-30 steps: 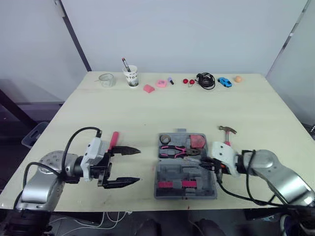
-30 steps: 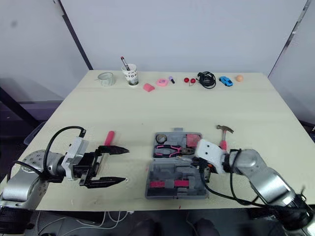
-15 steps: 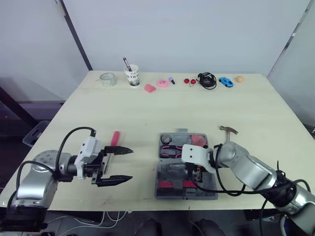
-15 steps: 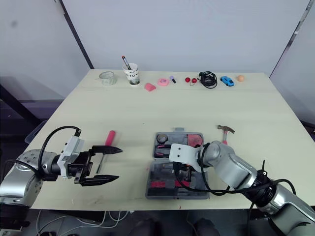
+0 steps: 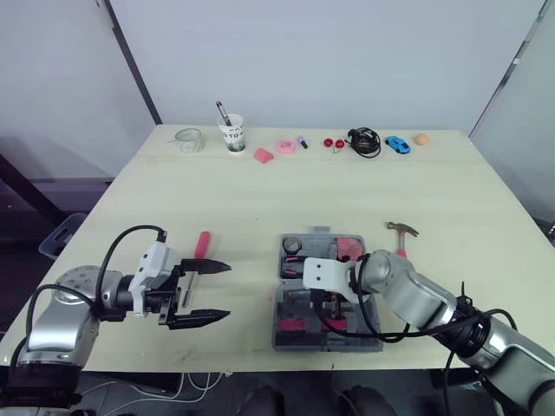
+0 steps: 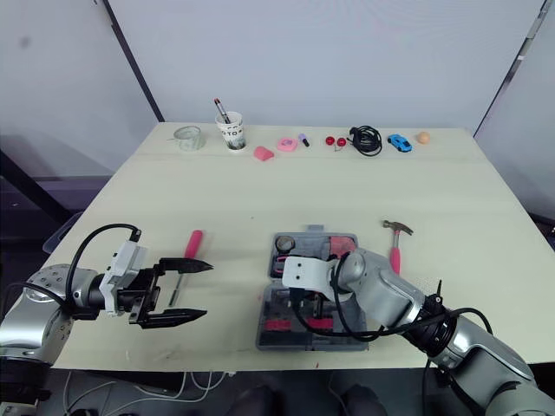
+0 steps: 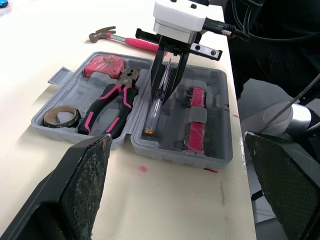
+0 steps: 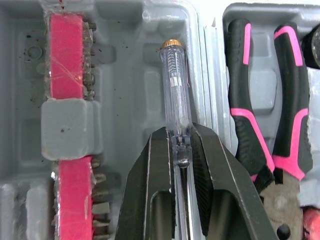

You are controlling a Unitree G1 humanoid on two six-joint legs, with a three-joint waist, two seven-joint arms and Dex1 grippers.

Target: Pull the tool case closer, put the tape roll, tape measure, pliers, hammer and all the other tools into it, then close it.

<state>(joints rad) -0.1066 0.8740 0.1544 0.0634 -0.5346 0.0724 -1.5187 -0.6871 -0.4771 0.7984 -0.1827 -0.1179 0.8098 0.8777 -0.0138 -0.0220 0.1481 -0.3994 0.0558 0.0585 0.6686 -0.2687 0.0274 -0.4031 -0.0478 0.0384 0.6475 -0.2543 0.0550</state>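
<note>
**Edges and clearance.** The tool case (image 7: 217, 120) lies open and flat near the front edge of the table (image 5: 260, 199). A broad bare stretch separates it from the small items lined along the far edge (a cup with a pen (image 5: 231, 134), a coiled cable (image 5: 362, 141), a toy car (image 5: 395, 145), among others). The hammer (image 5: 401, 230) lies on the table just beside the case's far right corner, outside it. A pink-handled screwdriver (image 5: 201, 244) lies on the table left of the case, near the left gripper (image 5: 228, 290). That gripper hovers low over the front left of the table with its fingers spread wide and nothing between them.

**Containers.** The far half of the case holds the tape roll (image 7: 49, 118), the pliers (image 8: 292, 100) and the tape measure (image 7: 104, 65). The near half holds a pink bit strip (image 8: 66, 55). The right gripper (image 8: 179, 137) is over this half, clamped on a clear tester screwdriver (image 8: 175, 85). The tester's brass cap end is low by the hinge ridge.

**Obscured.** The tester's shaft runs back between the fingers, where its tip end shows in the left wrist view. Whether the tester sits in a recess cannot be determined. In the head views the right arm covers part of the case.
</note>
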